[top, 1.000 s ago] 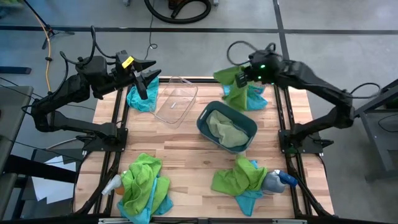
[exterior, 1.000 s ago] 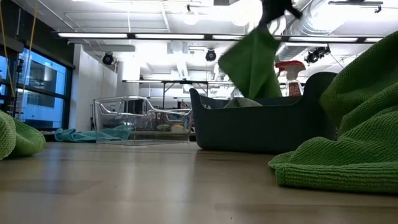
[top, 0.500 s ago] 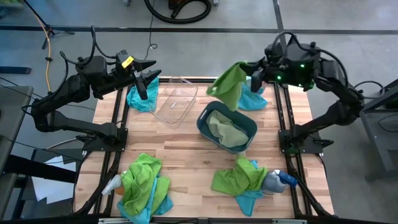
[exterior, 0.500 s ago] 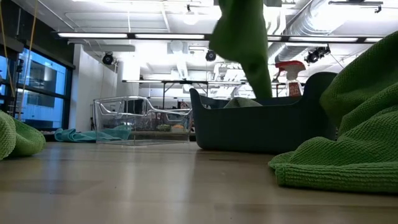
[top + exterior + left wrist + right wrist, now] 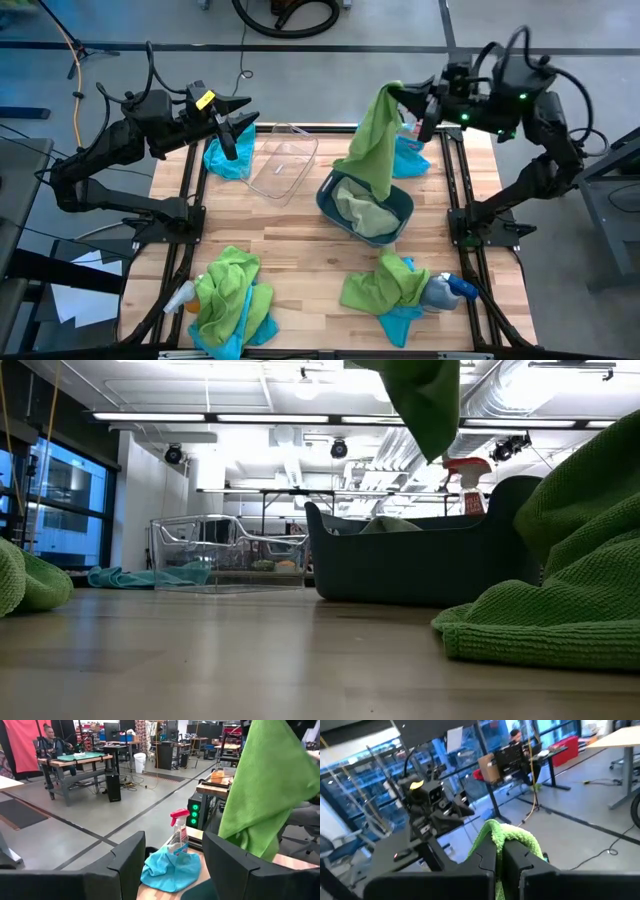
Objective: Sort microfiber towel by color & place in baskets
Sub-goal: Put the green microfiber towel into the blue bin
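Observation:
My right gripper [image 5: 403,98] is held high over the table's far right and is shut on a lime green microfiber towel [image 5: 372,140], which also shows in the low view [image 5: 425,400] and the left wrist view [image 5: 265,785]. The towel dangles above the dark teal basket [image 5: 325,197], which holds a pale green towel [image 5: 365,212]. The clear basket [image 5: 283,160] stands to its left. My left gripper [image 5: 235,130] waits open at the far left, over a turquoise towel [image 5: 225,160], nothing between its fingers [image 5: 127,862]. My right gripper pinches a bunched fold at the green towel's top [image 5: 509,836] between its two shut fingers [image 5: 492,857]. The fingers lie about level and point toward the table's left. The towel hangs slack below them, lifted clear, its lower end [image 5: 437,452] above the dark basket's rim.
A turquoise towel [image 5: 408,158] with a pink-topped spray bottle [image 5: 178,832] lies at the far right. Mixed green and turquoise piles with spray bottles lie at the near left [image 5: 230,300] and near right [image 5: 390,285]. Black frame rails [image 5: 190,200] run along both table sides.
My right gripper has risen from the far right pile, tipping up to level. The green towel came up with it, left the pile and now hangs free over the dark basket.

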Controlling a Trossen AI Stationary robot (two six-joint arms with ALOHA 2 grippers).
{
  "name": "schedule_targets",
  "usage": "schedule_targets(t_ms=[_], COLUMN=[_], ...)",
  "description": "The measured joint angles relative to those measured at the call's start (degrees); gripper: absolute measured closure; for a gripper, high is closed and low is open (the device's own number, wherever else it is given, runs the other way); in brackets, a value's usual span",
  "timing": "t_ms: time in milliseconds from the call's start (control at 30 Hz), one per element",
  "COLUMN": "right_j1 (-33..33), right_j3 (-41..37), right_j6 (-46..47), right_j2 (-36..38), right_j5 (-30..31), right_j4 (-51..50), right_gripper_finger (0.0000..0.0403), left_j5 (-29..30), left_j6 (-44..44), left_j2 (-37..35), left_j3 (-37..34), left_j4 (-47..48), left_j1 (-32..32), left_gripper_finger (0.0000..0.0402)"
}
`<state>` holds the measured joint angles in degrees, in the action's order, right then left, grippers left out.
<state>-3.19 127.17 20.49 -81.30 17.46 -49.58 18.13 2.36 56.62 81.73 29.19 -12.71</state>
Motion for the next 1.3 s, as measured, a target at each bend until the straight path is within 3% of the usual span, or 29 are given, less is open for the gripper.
schedule_targets(t_ms=[500, 967, 1167, 1300], right_j1=[6.7, 11.4, 11.3, 11.3], right_j3=[-2.4, -2.4, -2.4, -2.4], right_j6=[5.2, 21.1, 23.0, 22.6], right_j2=[-2.8, -3.8, -4.8, -5.3], right_j5=[-1.3, 17.7, 16.0, 11.4], right_j4=[-1.3, -29.2, -31.0, -30.7], right_gripper_finger=[0.0403, 0.0403, 0.0403, 0.0403], left_j5=[0.0, 0.0, 0.1, 0.1], left_j6=[1.0, 1.0, 1.0, 1.0], left_j2=[0.0, 0.0, 0.0, 0.0], left_j3=[0.0, 0.0, 0.0, 0.0], left_j4=[0.0, 0.0, 0.0, 0.0], left_j1=[0.0, 0.0, 0.0, 0.0], left_gripper_finger=[0.0216, 0.0216, 0.0216, 0.0216])
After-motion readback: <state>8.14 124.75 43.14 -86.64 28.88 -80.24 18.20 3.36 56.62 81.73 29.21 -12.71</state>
